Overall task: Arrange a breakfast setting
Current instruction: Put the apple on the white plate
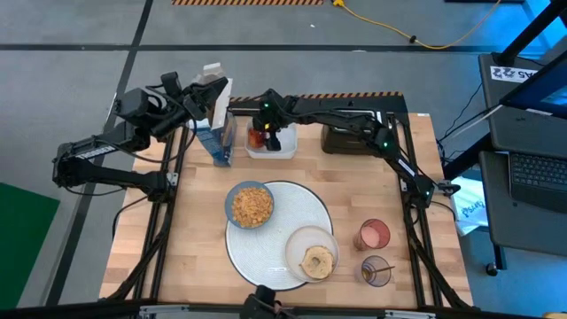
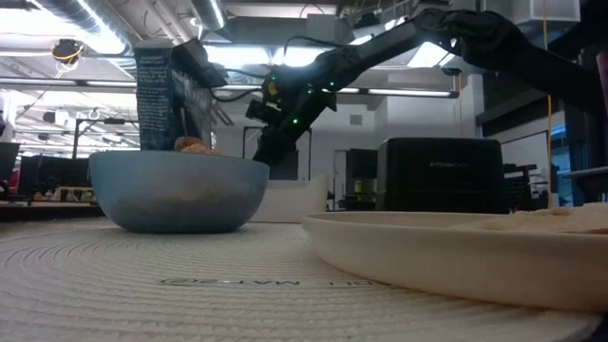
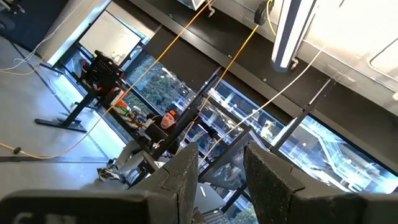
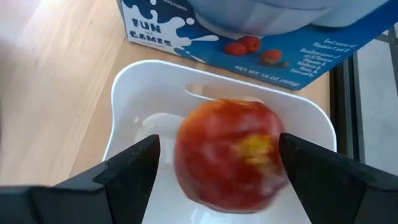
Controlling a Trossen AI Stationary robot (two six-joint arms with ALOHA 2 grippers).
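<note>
The red apple [image 4: 230, 155] lies in the white square tub [image 4: 130, 93] at the table's far side. My right gripper [image 4: 219, 146] is open over the tub [image 1: 270, 149], one finger on each side of the apple; I cannot tell if they touch it. My left gripper [image 1: 199, 102] is beside the upright blue cereal box [image 1: 215, 133], tipped upward, its fingers [image 3: 186, 180] a little apart with nothing between them. The blue bowl [image 1: 251, 206] with tan cereal and the cream plate [image 1: 301, 244] with the bagel [image 1: 317, 262] sit on the round white mat [image 1: 306, 208].
The pink tumbler [image 1: 373, 235] and the purple tumbler [image 1: 376, 270], with the thin spoon in it, stand right of the mat. The black toaster [image 1: 350, 137] stands at the far edge, right of the tub. Bare wood lies left of the mat.
</note>
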